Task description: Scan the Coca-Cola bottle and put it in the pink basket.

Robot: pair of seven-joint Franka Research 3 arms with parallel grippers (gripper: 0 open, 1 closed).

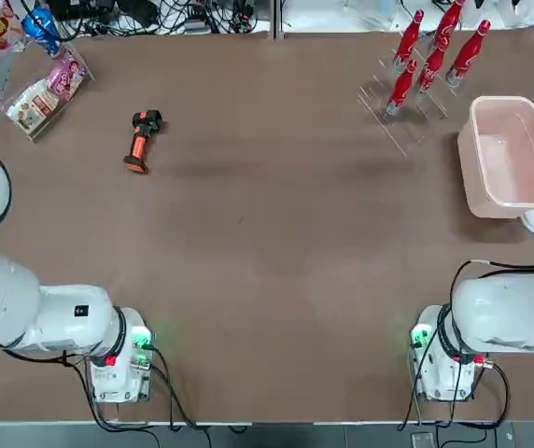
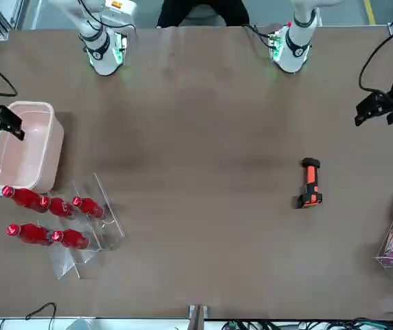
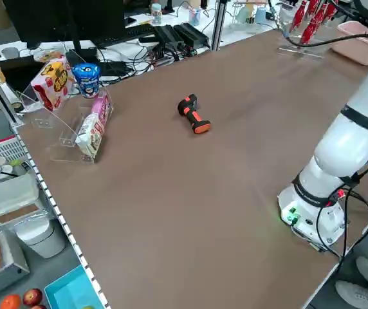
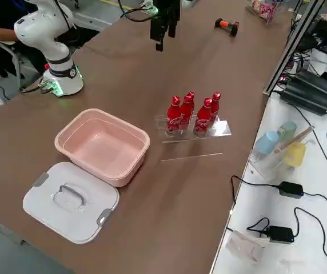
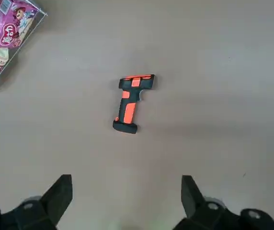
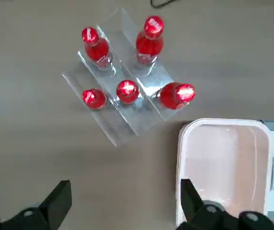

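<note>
The table [image 1: 267,280] was a wide brown surface, bare across its middle and near side. At its far right corner sat the pink basket [image 1: 510,157], upright and holding nothing, with a white lid [image 4: 69,200] lying flat just beside it toward the table's right edge. Just left of the basket stood 5 Coca-Cola bottles [image 6: 127,91] in a clear acrylic stand [image 6: 122,122], in 2 rows, all upright and capped.

The right gripper [image 6: 122,203] hung high above the table near the basket and stand, its jaws spread wide and holding nothing, well clear of the bottles below. The left gripper [image 5: 125,199] hung likewise above the left half, jaws wide apart and free of any load. Beneath it the black-and-orange scanner [image 1: 142,140] lay on its side, alone on open table, well apart from the bottles. Snack packets in a clear holder [image 1: 45,93] occupied the far left corner.
</note>
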